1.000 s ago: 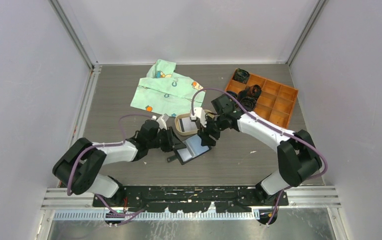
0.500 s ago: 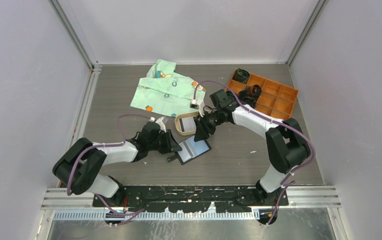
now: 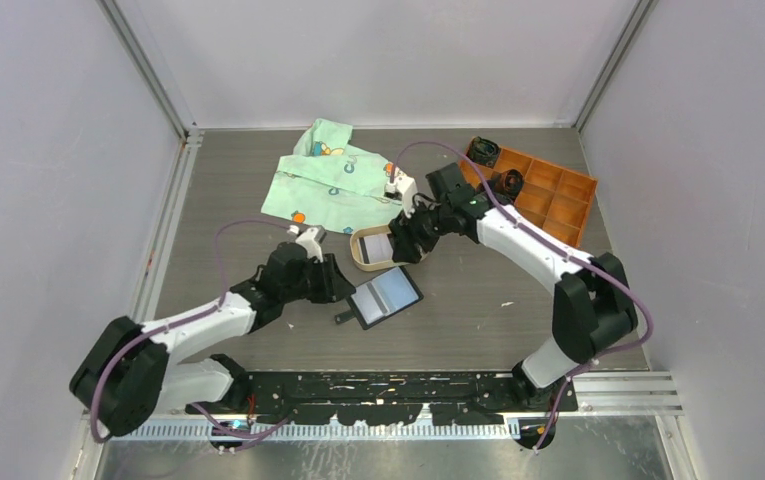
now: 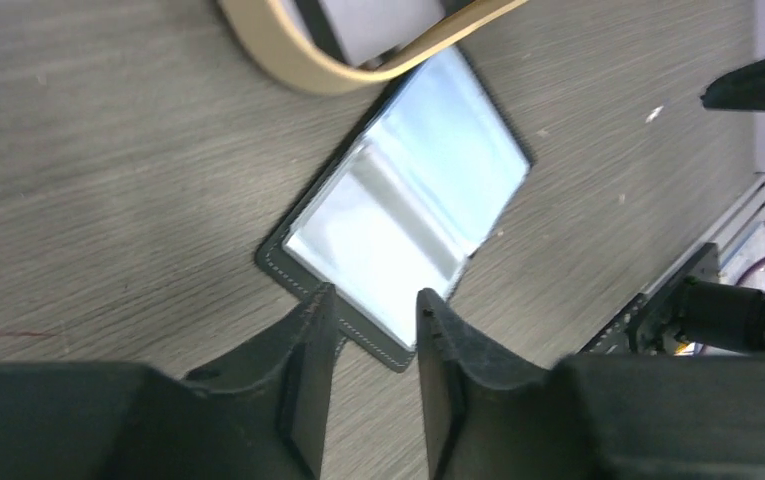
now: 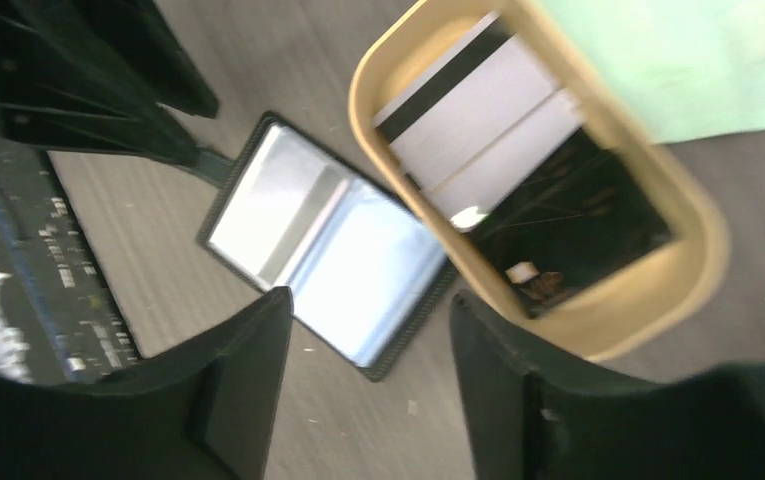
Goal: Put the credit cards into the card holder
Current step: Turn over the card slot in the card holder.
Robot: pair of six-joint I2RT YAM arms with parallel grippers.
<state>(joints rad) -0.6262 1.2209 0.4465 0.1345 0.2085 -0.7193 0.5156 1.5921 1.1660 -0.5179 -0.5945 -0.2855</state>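
The black card holder [image 3: 386, 295] lies open on the table, its pale inner pockets facing up [image 4: 408, 225] [image 5: 323, 240]. The credit cards [image 3: 379, 246] lie in the tan oval tray [image 3: 360, 256]: a whitish one with a dark stripe [image 5: 483, 115] and a black one [image 5: 583, 215]. My left gripper [image 3: 341, 284] [image 4: 370, 312] is open at the holder's left corner, with nothing held between its fingers. My right gripper [image 3: 405, 240] [image 5: 368, 300] hangs open over the tray's near right rim and holds nothing.
A green patterned cloth [image 3: 333, 180] lies behind the tray. At the back right stands an orange compartment box [image 3: 548, 200] with black items in its left cells. The tray's rim [image 5: 658, 300] touches the holder's far edge.
My right gripper has moved from above the card holder back to the tray. My left arm has drawn back to the left, off the holder's edge, and its jaws have opened a little.
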